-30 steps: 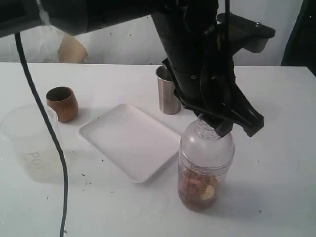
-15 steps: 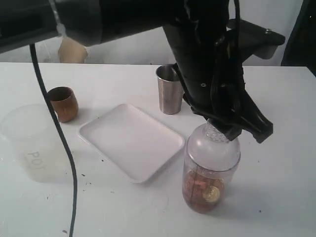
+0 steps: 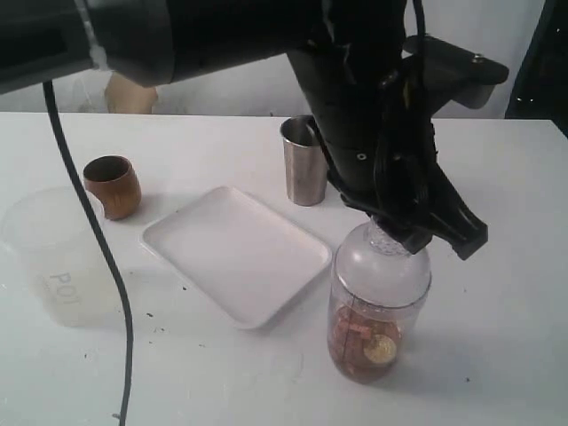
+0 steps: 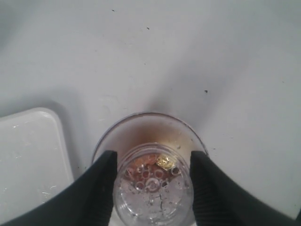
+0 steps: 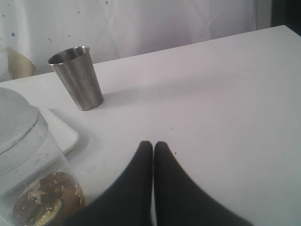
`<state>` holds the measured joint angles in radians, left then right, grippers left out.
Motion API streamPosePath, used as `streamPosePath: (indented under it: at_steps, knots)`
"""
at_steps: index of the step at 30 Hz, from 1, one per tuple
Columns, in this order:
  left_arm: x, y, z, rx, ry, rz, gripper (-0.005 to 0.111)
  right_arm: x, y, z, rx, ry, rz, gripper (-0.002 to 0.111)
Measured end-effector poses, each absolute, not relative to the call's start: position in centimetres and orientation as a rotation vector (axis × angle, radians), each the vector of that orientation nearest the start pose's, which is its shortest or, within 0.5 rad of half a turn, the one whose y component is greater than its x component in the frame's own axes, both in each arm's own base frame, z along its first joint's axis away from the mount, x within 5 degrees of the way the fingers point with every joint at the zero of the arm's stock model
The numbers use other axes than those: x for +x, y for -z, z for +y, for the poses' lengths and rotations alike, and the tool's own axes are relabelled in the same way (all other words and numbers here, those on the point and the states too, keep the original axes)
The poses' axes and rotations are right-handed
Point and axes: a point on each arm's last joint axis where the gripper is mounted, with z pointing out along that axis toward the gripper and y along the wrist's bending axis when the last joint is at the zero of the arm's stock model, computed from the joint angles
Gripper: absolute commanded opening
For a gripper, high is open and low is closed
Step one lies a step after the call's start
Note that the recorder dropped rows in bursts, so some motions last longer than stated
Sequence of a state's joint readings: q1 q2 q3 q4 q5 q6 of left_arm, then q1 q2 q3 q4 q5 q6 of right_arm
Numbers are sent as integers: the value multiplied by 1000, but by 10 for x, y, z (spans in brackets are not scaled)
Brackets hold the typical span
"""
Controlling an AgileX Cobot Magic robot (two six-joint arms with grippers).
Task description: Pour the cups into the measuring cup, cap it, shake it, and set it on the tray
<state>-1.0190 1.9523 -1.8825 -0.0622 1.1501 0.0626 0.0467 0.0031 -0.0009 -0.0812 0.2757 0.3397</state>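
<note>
Counter [image 3: 497, 177]: white and flat, it is the work surface. Most of the things sit on its left and middle parts.
Tray [image 3: 235, 253]: lies bare at the middle of the counter, set cornerwise. It is probably kept clear as the place where the measuring cup will go.
Frosted container [image 3: 53, 257]: marked P01, it stands by the counter's left edge, well apart from the work and apparently unused.
Measuring cup [image 3: 380, 302]: is toward the counter's near edge, just beside the tray's right corner. A clear domed cap is on it, and brown bits and a gold-coloured piece lie in its bottom. Whether its base rests on the counter or hangs just above it cannot be told.
Left hand [image 4: 154, 165]: comes down from above, half closed, with its fingers pressed to either side of the cap's ribbed neck. A grip up there would suit shaking and carrying.
Right hand [image 5: 153, 147]: fully closed on nothing, it points nearly level, well above the counter's height, out of the way.
Steel tumbler [image 3: 304, 164]: stands upright behind the tray toward the far edge, seemingly done with.
Wooden cup [image 3: 113, 186]: stands upright past the tray's left corner, likewise set aside.
Stage: pouring and capping look done; the measuring cup is not yet on the tray.
</note>
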Motion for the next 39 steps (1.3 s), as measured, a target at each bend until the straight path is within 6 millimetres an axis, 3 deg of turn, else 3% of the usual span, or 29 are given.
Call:
streamPosePath:
  at_steps: [4,8,12,17,18,20,21,22,23,26,28,33,39]
  knots:
    - [222,-316,-370,1409,352,2380,61,55,-188,1,205,-205,1753,0]
    - [222,-314,-373,1402,339,2401,73,55,-188,1,205,-205,1753,0]
    - [224,-314,-376,1391,332,2418,75,55,-188,1,212,-210,1752,0]
    - [224,-345,-376,1341,386,2341,73,55,-188,1,212,-210,1752,0]
    - [223,-352,-374,1328,391,2327,66,55,-188,1,212,-210,1752,0]
    - [219,-377,-362,1253,413,2295,39,55,-188,1,212,-210,1752,0]
    - [219,-384,-358,1222,419,2294,17,55,-188,1,212,-210,1752,0]
    - [221,-396,-347,1165,424,2290,3,55,-188,1,212,-210,1752,0]
    - [221,-404,-341,1139,434,2283,1,55,-188,1,213,-212,1752,0]
    - [218,-428,-304,1040,442,2278,0,55,-188,1,213,-212,1752,0]
    - [216,-434,-275,980,426,2305,0,55,-188,1,213,-212,1752,0]
    - [211,-432,-211,820,375,2374,0,55,-188,1,213,-212,1752,0]
    - [198,-414,-136,579,325,2369,0,55,-188,1,213,-212,1752,0]
